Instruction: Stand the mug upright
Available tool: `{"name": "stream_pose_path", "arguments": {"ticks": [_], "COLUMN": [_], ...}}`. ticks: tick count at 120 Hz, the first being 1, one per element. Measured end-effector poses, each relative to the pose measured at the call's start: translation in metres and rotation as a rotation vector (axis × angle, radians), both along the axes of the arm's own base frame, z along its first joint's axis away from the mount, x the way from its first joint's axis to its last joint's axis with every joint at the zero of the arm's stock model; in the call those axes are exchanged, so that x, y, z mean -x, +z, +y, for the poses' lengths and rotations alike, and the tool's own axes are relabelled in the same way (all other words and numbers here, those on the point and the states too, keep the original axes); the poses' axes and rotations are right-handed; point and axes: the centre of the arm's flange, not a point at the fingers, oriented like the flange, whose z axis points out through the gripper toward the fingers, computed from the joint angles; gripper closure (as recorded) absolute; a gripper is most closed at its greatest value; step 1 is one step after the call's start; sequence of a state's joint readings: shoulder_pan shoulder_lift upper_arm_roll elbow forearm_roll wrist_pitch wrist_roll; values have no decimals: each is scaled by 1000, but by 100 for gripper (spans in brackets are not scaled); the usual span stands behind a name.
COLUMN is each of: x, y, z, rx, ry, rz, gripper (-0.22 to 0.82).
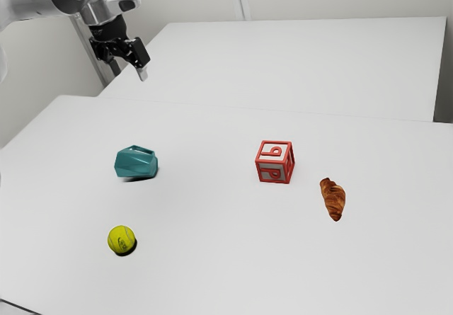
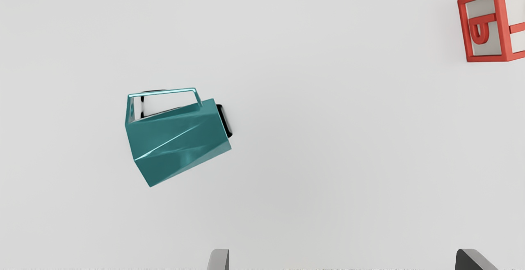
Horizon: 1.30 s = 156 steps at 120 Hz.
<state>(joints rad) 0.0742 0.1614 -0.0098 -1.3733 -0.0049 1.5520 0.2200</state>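
High above the table at the exterior view's upper left is my gripper, well away from the mug. A teal faceted mug lies on its side on the white table, left of centre in the exterior view. In the wrist view the mug shows its handle and a dark base end that faces toward the block's side. My gripper has its two fingertips wide apart, with bare tabletop seen between them.
A red and white letter block stands in the middle of the table, its edge also in the wrist view. A croissant lies to the right of it in the exterior view; a tennis ball sits near the mug.
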Motion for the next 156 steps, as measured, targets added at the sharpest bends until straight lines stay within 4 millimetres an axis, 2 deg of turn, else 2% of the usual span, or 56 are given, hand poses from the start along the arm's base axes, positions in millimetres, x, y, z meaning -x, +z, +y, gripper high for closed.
{"name": "stream_pose_path", "arguments": {"ticks": [31,41,52,63,77,95,102,114,120,133,156], "x": [7,9,32,47,51,55,55,67,71,67,55], "y": [7,-5,-1,-4,-14,-49,-66,-97,-111,-140,-202], "z": [-3,-6,-7,6,32,77,109,185,208,225,255], "rx": [2,40,106,208,297,428,484,560,590,642,709], "ry": [-3,-2,11,44,82,134,170,267,287,269,241], "rz": [-6,21,26,32,42,75,75,57,51,48,54], "gripper": [0,0,0,0,0,0,0,0,0,0,0]}}
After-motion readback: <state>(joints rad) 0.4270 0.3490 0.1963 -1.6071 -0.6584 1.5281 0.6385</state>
